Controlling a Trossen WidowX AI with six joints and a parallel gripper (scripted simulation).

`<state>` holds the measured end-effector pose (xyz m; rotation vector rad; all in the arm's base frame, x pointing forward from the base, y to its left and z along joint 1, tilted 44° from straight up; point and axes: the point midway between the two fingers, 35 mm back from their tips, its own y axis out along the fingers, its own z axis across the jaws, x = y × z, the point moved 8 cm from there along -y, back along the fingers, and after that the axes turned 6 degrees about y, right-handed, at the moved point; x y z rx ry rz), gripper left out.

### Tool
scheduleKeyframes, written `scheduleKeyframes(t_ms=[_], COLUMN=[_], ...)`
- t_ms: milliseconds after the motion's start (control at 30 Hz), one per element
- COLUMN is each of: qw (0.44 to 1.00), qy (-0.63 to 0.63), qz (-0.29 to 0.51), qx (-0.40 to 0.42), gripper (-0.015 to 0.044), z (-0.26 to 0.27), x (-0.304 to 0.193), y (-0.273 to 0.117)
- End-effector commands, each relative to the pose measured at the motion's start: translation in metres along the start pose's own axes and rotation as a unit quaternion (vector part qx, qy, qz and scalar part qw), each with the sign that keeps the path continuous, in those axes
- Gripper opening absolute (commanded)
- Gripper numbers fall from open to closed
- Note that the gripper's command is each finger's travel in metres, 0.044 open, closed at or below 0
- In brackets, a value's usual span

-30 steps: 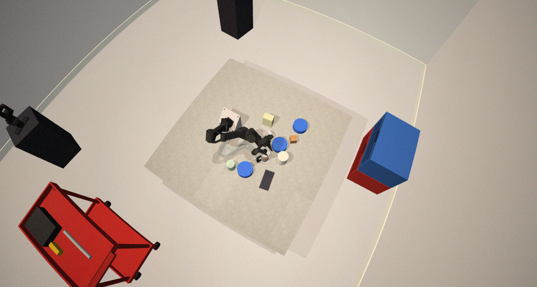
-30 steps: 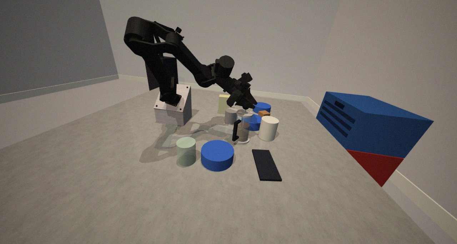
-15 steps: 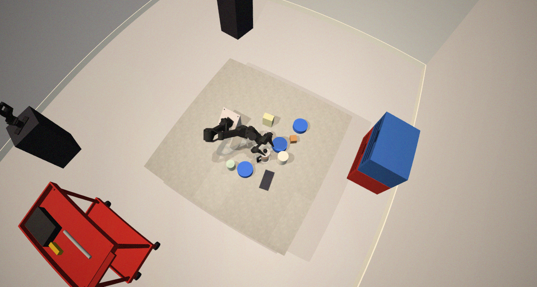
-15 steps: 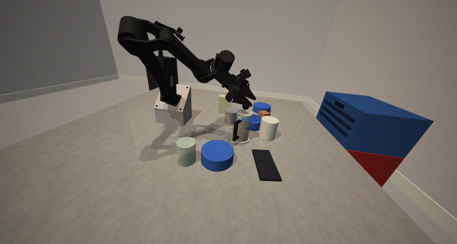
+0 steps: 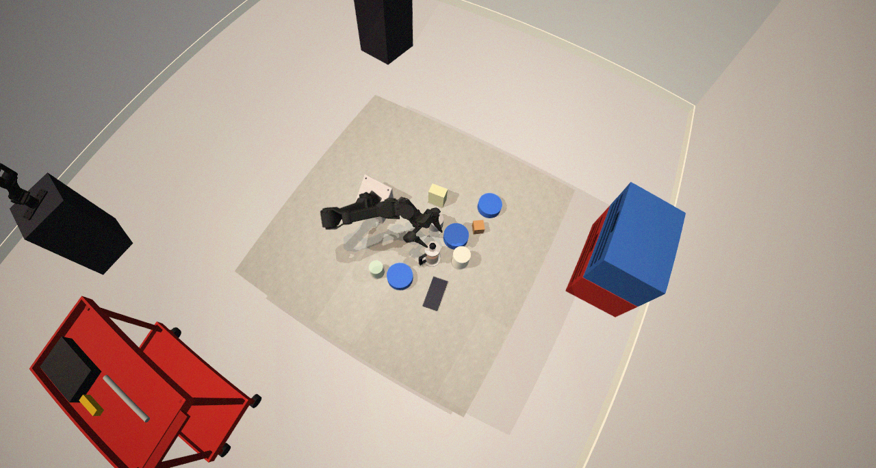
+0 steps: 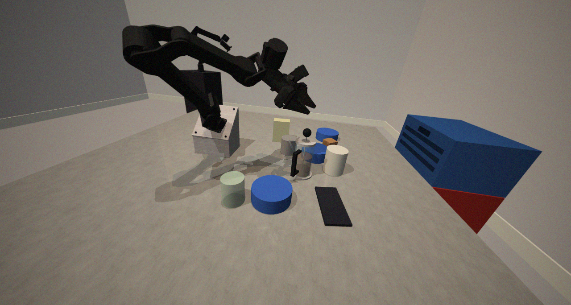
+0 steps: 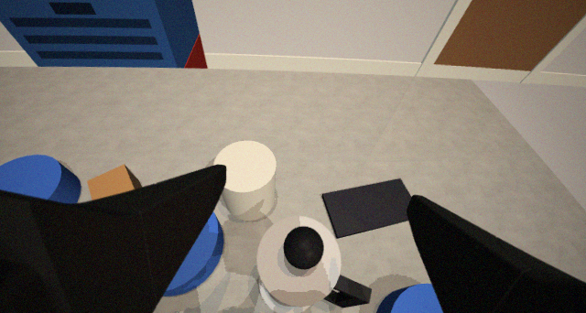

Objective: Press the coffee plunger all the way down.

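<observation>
In the exterior view, from the left, a pale green cylinder [image 5: 376, 268] [image 6: 232, 189] and a blue disc [image 5: 400, 276] [image 6: 271, 194] sit on the worktop [image 5: 367, 336] [image 6: 159, 243] [image 7: 320, 112]. Next, the pincer [image 5: 432, 238] [image 6: 312, 109] [image 7: 317, 188] hangs spread wide, gripping nothing, above and apart from the coffee press's black knob [image 5: 432, 245] [image 6: 306, 132] [image 7: 303, 247]. The press [image 5: 432, 256] [image 6: 304, 161] [image 7: 275, 263] stands upright, its knob raised over the lid; a cream cylinder [image 5: 461, 256] [image 6: 335, 160] [image 7: 247, 167] stands just right.

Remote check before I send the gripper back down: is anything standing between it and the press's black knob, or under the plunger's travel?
Nothing visible stands between the open gripper and the black knob below it. Under the knob is only the press's own lid; inside the jar, I cannot tell.
</observation>
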<state>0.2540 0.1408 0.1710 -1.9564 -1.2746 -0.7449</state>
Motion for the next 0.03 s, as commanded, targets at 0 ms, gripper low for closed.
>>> scheduleKeyframes(t_ms=[0], qw=[1.000], qy=[0.005], qz=[-0.002], qx=[-0.002], gripper=[0.0440], z=[-0.0020], x=[0.0024], y=[-0.0018])
